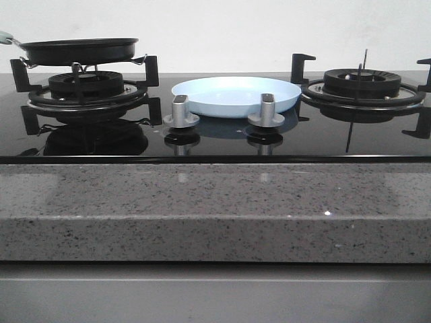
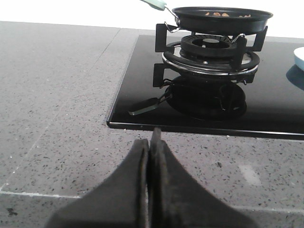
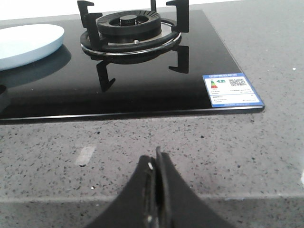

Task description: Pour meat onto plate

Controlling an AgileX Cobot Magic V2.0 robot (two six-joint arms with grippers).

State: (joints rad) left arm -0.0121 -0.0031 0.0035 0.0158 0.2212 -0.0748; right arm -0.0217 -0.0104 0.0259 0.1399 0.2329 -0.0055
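Observation:
The light-blue plate (image 1: 236,94) sits on the black glass hob between the two burners; its edge shows in the left wrist view (image 2: 299,58) and in the right wrist view (image 3: 26,43). The black frying pan (image 1: 79,50) with a pale handle (image 2: 154,4) rests on the left burner. Orange-brown meat (image 2: 219,14) just shows over its rim in the left wrist view. My left gripper (image 2: 151,145) is shut and empty over the grey counter, in front of the hob's left corner. My right gripper (image 3: 156,164) is shut and empty over the counter near the right burner.
Two silver knobs (image 1: 180,111) (image 1: 267,110) stand in front of the plate. The right burner (image 1: 362,84) is bare. A blue sticker (image 3: 231,89) lies on the hob's corner. The grey speckled counter (image 1: 215,202) runs along the front. Neither arm shows in the front view.

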